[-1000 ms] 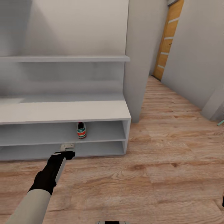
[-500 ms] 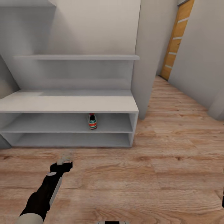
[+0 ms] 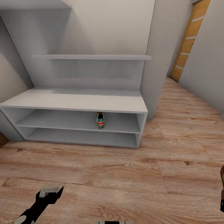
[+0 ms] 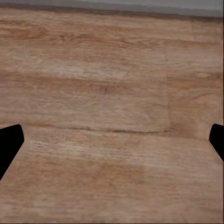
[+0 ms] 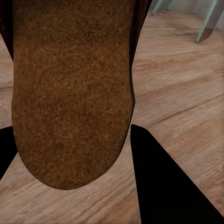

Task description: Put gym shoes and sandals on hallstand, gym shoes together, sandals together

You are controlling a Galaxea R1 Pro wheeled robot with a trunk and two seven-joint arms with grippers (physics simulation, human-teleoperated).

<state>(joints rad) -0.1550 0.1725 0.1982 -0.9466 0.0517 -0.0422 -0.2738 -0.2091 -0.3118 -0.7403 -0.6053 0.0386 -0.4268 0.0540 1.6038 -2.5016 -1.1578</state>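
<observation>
Jaws of the left gripper (image 4: 112, 140) stand wide apart with nothing between them, hanging over the bare corridor floor (image 3: 124, 174); in the head view that gripper (image 3: 49, 190) sits low at the left, well short of the hallstand (image 3: 77, 102); on the upper of its two open shelves one gym shoe (image 3: 100, 120) stands toward the right, heel outward, its red-orange patch and green stripe showing; further right a wooden door (image 3: 189, 40) closes the passage; at the far right the right gripper (image 5: 70, 154) has its jaws clamped on a sandal (image 5: 70, 93), whose tan sole faces the wrist camera; a brown sliver of it (image 3: 222, 179) shows at the head view's edge.
</observation>
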